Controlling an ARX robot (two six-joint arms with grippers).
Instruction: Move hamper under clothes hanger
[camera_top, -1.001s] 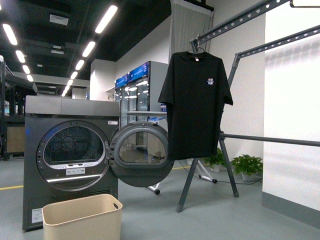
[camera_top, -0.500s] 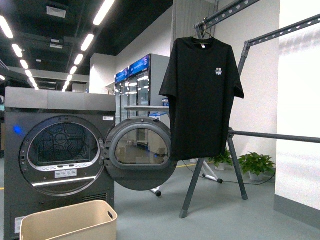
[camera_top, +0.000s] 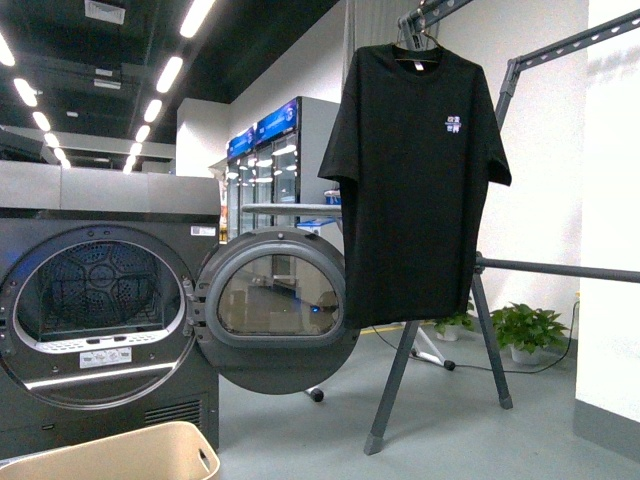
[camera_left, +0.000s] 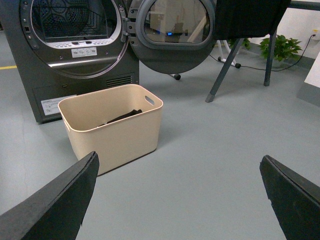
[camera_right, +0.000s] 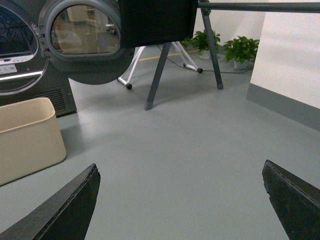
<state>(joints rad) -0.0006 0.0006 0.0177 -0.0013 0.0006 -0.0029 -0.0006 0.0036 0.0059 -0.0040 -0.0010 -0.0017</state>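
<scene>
The beige hamper (camera_left: 115, 127) stands on the floor in front of the grey dryer, with dark cloth inside; only its rim (camera_top: 130, 455) shows at the bottom of the front view, and its side (camera_right: 27, 137) shows in the right wrist view. The clothes hanger (camera_top: 440, 340), a dark metal rack with slanted legs, stands to the right of the dryer door; its legs (camera_right: 157, 75) are also in the right wrist view. My left gripper (camera_left: 180, 165) is open over bare floor just short of the hamper. My right gripper (camera_right: 180, 172) is open, the hamper off to one side.
A grey dryer (camera_top: 95, 300) with its round door (camera_top: 275, 305) swung open sits behind the hamper. A black T-shirt (camera_top: 415, 180) hangs from the rack. Potted plants (camera_top: 525, 330) and a white wall (camera_right: 290, 55) lie at the right. Grey floor (camera_right: 175, 135) stretches between hamper and rack.
The front view has moved closer to the dryer and rack: both look bigger, the dryer has slid left, and the hamper has sunk to the bottom edge.
</scene>
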